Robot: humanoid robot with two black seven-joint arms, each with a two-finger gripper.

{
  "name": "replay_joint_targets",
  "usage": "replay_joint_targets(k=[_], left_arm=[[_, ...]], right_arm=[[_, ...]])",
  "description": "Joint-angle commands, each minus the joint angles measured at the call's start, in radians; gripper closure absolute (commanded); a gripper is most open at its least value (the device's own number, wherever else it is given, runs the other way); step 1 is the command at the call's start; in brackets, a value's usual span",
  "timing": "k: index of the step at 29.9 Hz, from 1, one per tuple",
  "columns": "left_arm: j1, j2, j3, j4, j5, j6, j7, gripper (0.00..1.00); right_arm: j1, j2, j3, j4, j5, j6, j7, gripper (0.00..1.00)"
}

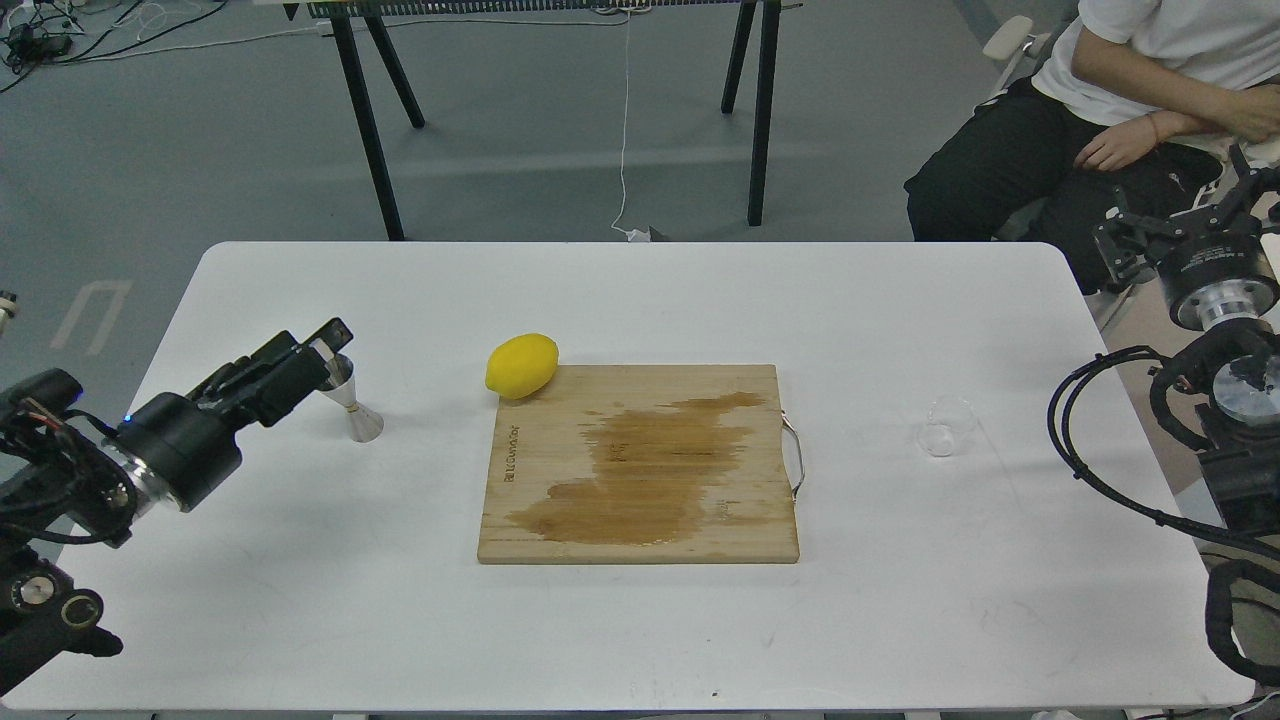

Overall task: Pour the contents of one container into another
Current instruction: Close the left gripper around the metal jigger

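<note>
On the white table (pixel 300 600), the left gripper (pixel 318 362) sits at about nine o'clock with its fingers open, clear of the steel jigger (pixel 352 405), which stands upright on its lower cone. The small clear glass cup (pixel 945 425) stands alone at three o'clock, well apart from the right gripper (pixel 1165 230), which hangs off the table's edge near two o'clock; its fingers are apart. A stained wooden cutting board (pixel 640 465) lies at the centre, with a lemon (pixel 521 366) touching its ten o'clock corner.
</note>
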Motion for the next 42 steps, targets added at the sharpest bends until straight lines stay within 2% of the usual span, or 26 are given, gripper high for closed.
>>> replay_joint_targets(k=[1, 5, 9, 19, 25, 30, 31, 38, 42], left_arm=[[-0.001, -0.098, -0.001, 0.15, 0.224, 0.009, 0.028, 0.07], [0.002, -0.169, -0.004, 0.319, 0.364, 0.025, 0.028, 0.1], [-0.015, -0.23, -0.008, 0.442, 0.383, 0.04, 0.027, 0.1], [-0.115, -0.367, -0.007, 0.644, 0.381, 0.085, 0.022, 0.11], [-0.145, -0.403, -0.001, 0.691, 0.381, 0.098, 0.019, 0.13], [-0.155, -0.417, -0.001, 0.714, 0.38, 0.098, 0.019, 0.33], [-0.156, -0.417, -0.001, 0.714, 0.38, 0.098, 0.019, 0.34], [-0.188, -0.468, -0.002, 0.792, 0.377, 0.102, 0.02, 0.33], [-0.19, -0.471, -0.005, 0.795, 0.375, 0.103, 0.024, 0.33]], right_arm=[[-0.012, 0.003, 0.001, -0.001, 0.0, 0.0, 0.0, 0.0], [-0.021, 0.003, 0.001, -0.001, 0.0, 0.0, 0.0, 0.0], [-0.021, 0.003, 0.001, -0.001, 0.0, 0.0, 0.0, 0.0], [-0.023, 0.003, 0.001, -0.001, 0.0, 0.0, 0.0, 0.0], [-0.028, 0.003, 0.006, -0.001, 0.0, 0.0, 0.001, 0.0], [-0.028, 0.003, 0.032, -0.001, 0.0, 0.0, 0.001, 0.0], [-0.028, 0.005, 0.033, -0.001, 0.0, 0.0, 0.0, 0.0], [-0.028, 0.005, 0.033, -0.001, 0.0, 0.0, 0.0, 0.0], [-0.028, 0.005, 0.035, -0.001, 0.0, 0.0, 0.0, 0.0]])
